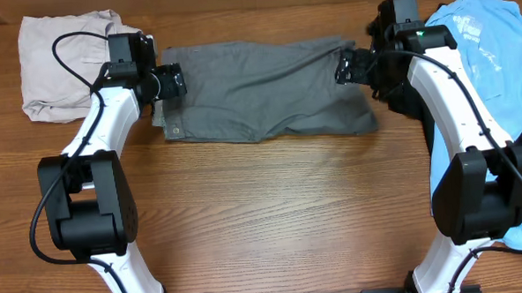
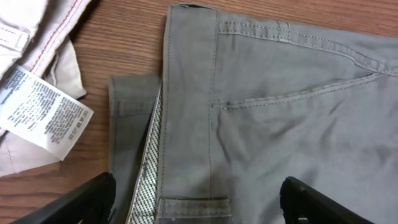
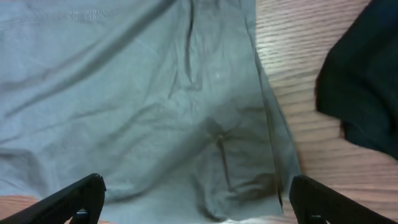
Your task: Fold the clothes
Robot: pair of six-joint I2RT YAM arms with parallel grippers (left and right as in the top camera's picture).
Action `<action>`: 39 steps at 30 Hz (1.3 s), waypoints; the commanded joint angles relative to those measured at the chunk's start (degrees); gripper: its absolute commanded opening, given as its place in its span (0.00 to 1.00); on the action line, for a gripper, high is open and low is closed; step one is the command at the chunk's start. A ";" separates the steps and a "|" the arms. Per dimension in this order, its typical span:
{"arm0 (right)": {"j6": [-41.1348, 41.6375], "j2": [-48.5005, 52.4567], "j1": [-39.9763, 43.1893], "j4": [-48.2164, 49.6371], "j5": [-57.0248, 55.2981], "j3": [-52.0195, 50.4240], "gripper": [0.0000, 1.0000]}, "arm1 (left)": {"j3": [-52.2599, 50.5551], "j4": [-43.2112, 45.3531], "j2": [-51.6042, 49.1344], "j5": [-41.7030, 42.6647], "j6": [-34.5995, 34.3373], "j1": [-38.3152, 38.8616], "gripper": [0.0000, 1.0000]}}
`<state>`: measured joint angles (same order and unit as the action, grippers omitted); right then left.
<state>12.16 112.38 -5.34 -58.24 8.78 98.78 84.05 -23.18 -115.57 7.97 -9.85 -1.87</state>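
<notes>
Grey shorts (image 1: pixel 263 89) lie folded across the back middle of the table, waistband to the left. My left gripper (image 1: pixel 172 81) hovers open over the waistband end (image 2: pixel 186 124), fingers (image 2: pixel 81 202) spread wide with nothing between them. At the leg-hem end (image 3: pixel 186 112) my right gripper (image 1: pixel 346 68) is also open and holds nothing. Beige shorts (image 1: pixel 63 62) with a white care label (image 2: pixel 40 109) lie at the back left. A light-blue T-shirt (image 1: pixel 486 39) lies on the right, with a black garment (image 3: pixel 364 93) beside it.
Bare wooden table (image 1: pixel 273 217) fills the front half between the two arm bases. The left arm's base and the right arm's base (image 1: pixel 483 190) stand near the front corners.
</notes>
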 commanded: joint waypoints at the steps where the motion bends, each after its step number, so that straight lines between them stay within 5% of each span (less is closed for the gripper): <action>1: -1.31 -1.18 -0.22 -1.25 0.28 1.05 1.00 | 1.29 -0.28 -3.13 3.58 2.16 -1.25 0.87; 9: -4.63 -1.18 0.28 -14.73 -6.25 2.60 1.00 | 1.29 -3.37 -3.26 4.15 4.09 -1.60 0.90; 18: 4.46 -1.18 0.22 -5.66 0.55 2.82 1.00 | 1.29 -3.74 -3.26 5.42 5.68 -1.38 0.89; 39: 2.62 -1.18 0.26 -6.82 -1.20 2.82 1.00 | 1.29 -3.67 -3.26 4.92 8.20 -1.51 0.89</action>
<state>15.14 112.38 -5.28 -65.23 8.45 99.77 84.05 -27.81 -118.43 12.45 -2.79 -3.11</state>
